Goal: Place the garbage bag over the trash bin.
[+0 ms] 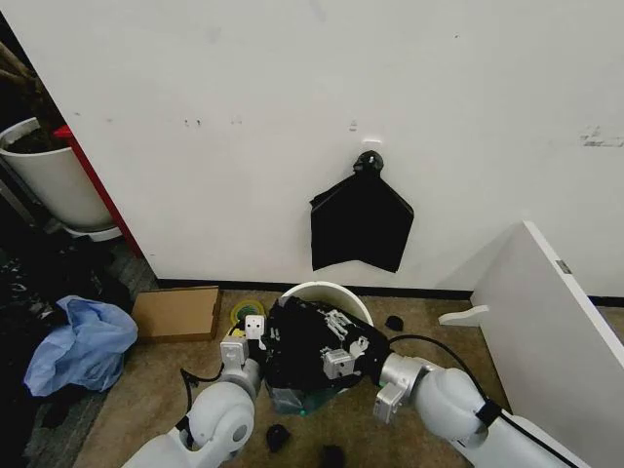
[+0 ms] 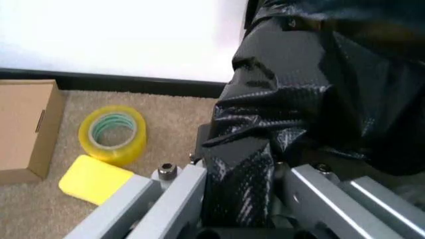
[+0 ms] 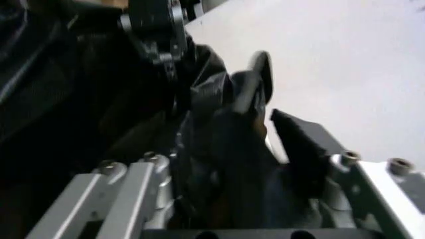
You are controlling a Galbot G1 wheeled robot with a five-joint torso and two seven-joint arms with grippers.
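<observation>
1. My left gripper [image 2: 239, 199] was clamped on a fold of the garbage bag [image 1: 307, 343], at its left edge.
2. My right gripper [image 3: 252, 199] was closing on the bag's right edge, with the bag crosswise between my hands.
3. Just beyond and under it, the trash bin [image 1: 327, 290] showed its far rim uncovered; I judged the bag's mouth had to go forward over it.

Seen from the right wrist, the right gripper [image 3: 256, 199] has its silver jaw bars apart around a bunched fold of the garbage bag [image 3: 219, 144]. The wrinkled black plastic spreads away from the gripper into shadow. A pale wall [image 3: 332, 55] lies beyond the bag. The left gripper shows at the top, holding the bag.
</observation>
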